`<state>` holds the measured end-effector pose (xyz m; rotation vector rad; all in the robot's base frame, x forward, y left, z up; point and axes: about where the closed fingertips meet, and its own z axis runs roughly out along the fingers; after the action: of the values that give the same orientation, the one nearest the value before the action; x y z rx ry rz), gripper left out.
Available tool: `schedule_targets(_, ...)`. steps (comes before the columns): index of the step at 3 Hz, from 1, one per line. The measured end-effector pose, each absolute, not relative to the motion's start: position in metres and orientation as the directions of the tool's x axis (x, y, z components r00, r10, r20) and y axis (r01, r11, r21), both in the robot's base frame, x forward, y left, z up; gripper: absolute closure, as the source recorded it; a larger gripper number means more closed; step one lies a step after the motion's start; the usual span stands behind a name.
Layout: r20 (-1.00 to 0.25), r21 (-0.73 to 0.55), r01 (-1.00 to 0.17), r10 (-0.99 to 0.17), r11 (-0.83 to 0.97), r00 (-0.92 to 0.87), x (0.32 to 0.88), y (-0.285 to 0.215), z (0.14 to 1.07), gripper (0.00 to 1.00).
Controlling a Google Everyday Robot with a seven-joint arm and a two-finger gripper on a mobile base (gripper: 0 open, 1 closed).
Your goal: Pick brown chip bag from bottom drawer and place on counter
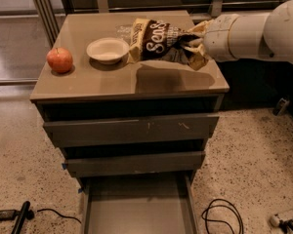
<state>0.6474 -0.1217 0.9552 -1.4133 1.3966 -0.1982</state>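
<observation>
The brown chip bag (158,42), dark brown and cream with white script, hangs above the right half of the tan counter (112,82) and casts a shadow on it. My gripper (189,45) comes in from the right on a white arm and is shut on the bag's right end, which hides most of the fingers. The bottom drawer (136,213) is pulled open at the foot of the grey cabinet, and its grey floor is bare.
A white bowl (107,49) stands mid-counter just left of the bag, with a clear plastic bottle (123,30) behind it. A red apple (59,60) sits at the counter's left edge. Cables (222,216) and a black tool (19,217) lie on the speckled floor.
</observation>
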Motion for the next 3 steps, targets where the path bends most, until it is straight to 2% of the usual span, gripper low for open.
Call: schedule_targets(3, -0.49, -0.737, -0.624, -0.843, 0.262, 0.224, 0.686, -0.128, 0.914, 1.0)
